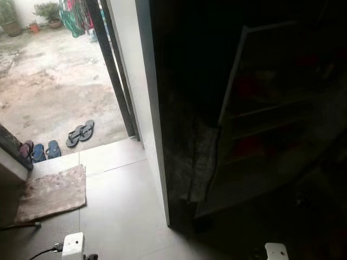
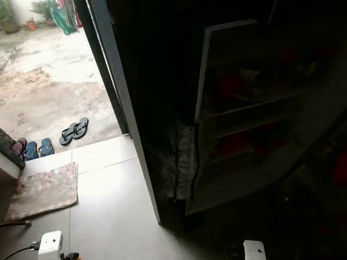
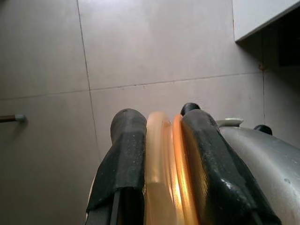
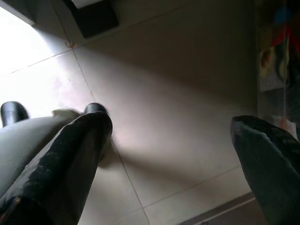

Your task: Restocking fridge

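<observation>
The fridge stands in deep shade on the right, its open door [image 1: 255,119] showing shelves with dim red items. My left gripper [image 3: 159,115] hangs over the grey floor tiles, shut on a translucent orange plastic thing [image 3: 164,164] pinched between its two black fingers [image 3: 129,154]; what the thing is I cannot tell. My right gripper [image 4: 171,122] hangs above the tiled floor with its fingertips [image 4: 96,119] far apart, open, with nothing between them.
A white wall edge [image 1: 143,108] separates the dark fridge corner from a doorway onto a concrete yard. A doormat [image 1: 54,192] lies on the pale tiles [image 1: 119,206], with grey sandals [image 1: 80,132] and blue sandals [image 1: 46,150] at the threshold. Potted plants [image 1: 49,13] stand far outside.
</observation>
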`<state>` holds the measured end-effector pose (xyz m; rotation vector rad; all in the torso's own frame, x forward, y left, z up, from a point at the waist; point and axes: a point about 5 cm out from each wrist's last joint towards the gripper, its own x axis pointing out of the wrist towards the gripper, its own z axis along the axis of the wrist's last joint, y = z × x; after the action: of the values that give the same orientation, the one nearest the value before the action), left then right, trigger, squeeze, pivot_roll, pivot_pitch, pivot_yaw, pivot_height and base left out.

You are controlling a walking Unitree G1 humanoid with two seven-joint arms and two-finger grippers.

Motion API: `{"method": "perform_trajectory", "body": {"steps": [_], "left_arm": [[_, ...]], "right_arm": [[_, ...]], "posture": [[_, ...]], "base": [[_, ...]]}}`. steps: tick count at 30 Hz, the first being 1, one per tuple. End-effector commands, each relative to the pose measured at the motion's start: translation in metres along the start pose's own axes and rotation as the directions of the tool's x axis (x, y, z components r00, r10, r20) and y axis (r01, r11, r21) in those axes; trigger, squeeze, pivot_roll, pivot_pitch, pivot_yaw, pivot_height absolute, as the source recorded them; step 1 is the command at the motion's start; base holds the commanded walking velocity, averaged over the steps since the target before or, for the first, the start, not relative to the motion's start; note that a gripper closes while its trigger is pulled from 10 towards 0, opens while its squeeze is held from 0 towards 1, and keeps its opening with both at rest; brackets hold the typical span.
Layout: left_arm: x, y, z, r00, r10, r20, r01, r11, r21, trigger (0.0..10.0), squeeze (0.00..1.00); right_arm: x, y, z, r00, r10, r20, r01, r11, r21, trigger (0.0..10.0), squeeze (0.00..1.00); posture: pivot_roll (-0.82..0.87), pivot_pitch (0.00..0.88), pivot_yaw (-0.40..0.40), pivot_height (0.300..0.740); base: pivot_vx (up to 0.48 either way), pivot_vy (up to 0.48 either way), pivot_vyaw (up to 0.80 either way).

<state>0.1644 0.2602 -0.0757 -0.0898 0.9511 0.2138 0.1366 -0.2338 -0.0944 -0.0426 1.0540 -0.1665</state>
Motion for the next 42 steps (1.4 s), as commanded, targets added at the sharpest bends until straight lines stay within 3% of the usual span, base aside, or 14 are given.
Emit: {"method": "perform_trajectory", "body": {"steps": [1, 15, 25, 42], "left_arm": [[-0.001, 0.001, -0.006, 1.000, 0.005, -0.024, -0.005, 1.000, 0.002, 10.0, 0.00], [-0.002, 0.002, -0.010, 0.999, 0.010, -0.033, -0.010, 1.000, 0.005, 10.0, 0.00], [-0.003, 0.005, -0.011, 0.999, 0.017, -0.030, -0.017, 1.000, 0.003, 10.0, 0.00], [-0.002, 0.004, -0.007, 0.999, 0.014, -0.028, -0.014, 1.000, 0.006, 10.0, 0.00]], "right_arm": [[-0.002, -0.003, -0.009, 1.000, -0.012, -0.029, 0.012, 1.000, 0.007, 10.0, 0.00], [-0.002, -0.003, -0.009, 0.999, -0.010, -0.031, 0.010, 1.000, 0.006, 10.0, 0.00], [-0.002, -0.004, -0.008, 0.999, -0.026, -0.031, 0.026, 1.000, -0.005, 10.0, 0.00], [-0.003, -0.013, -0.010, 0.976, -0.214, -0.040, 0.211, 0.975, -0.072, 10.0, 0.00]], "posture": [[-0.03, 0.108, 0.026, 0.740], [-0.03, 0.107, 0.027, 0.740], [-0.03, 0.108, 0.028, 0.740], [-0.02, 0.111, 0.030, 0.740]], "base": [[0.000, -0.296, 0.00], [0.000, -0.295, 0.00], [0.000, 0.000, 0.00], [0.000, 0.000, 0.00]]}}
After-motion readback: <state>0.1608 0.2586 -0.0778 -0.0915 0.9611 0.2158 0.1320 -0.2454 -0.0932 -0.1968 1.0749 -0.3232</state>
